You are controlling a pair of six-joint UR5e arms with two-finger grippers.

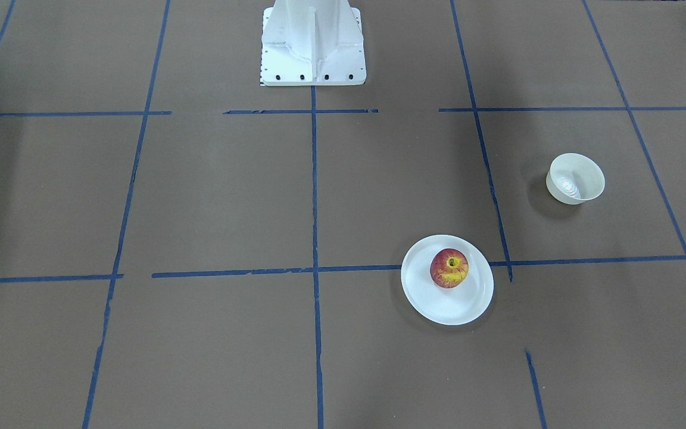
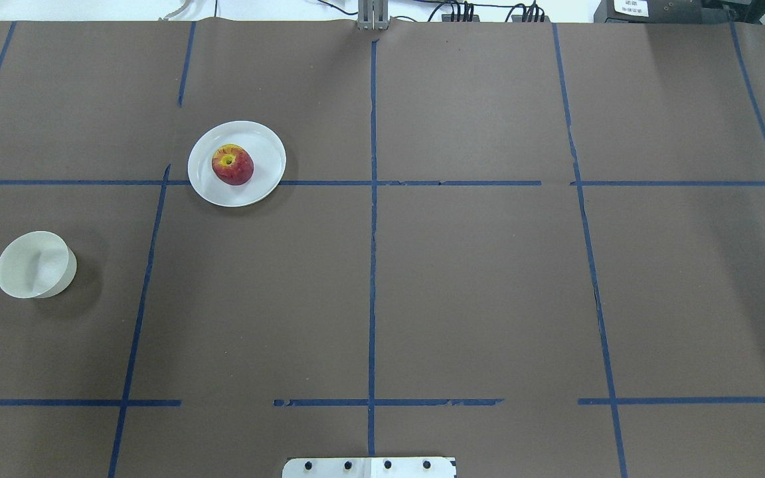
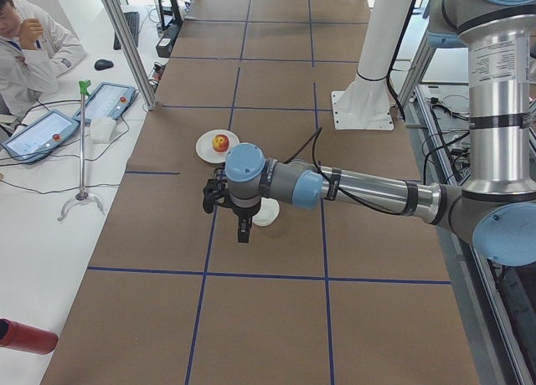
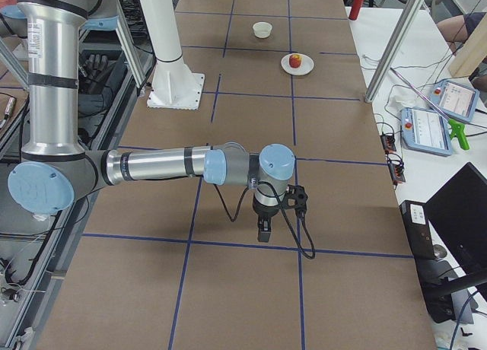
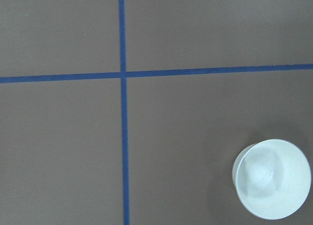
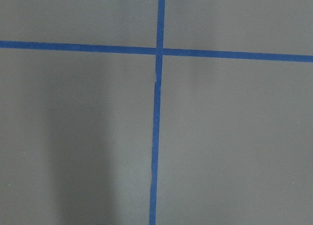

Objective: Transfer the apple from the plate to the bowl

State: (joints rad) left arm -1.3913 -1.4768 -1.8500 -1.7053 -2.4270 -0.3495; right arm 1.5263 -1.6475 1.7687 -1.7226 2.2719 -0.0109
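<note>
The red and yellow apple (image 1: 449, 268) (image 2: 232, 164) sits stem dimple up on the white plate (image 1: 456, 311) (image 2: 236, 196). The small cream-white bowl (image 1: 575, 179) (image 2: 34, 265) stands empty on the table, apart from the plate. It also shows at the lower right of the left wrist view (image 5: 271, 178). My left gripper (image 3: 243, 232) hangs high above the table near the bowl (image 3: 268, 213); I cannot tell whether it is open or shut. My right gripper (image 4: 262, 233) hangs far from the apple (image 4: 295, 61); I cannot tell its state either.
The brown table is marked with a grid of blue tape lines (image 2: 372, 265). The white robot base (image 1: 313, 47) stands at the table's edge. An operator (image 3: 29, 50) sits at a side desk with tablets. A red cylinder (image 3: 25, 336) lies beside the table.
</note>
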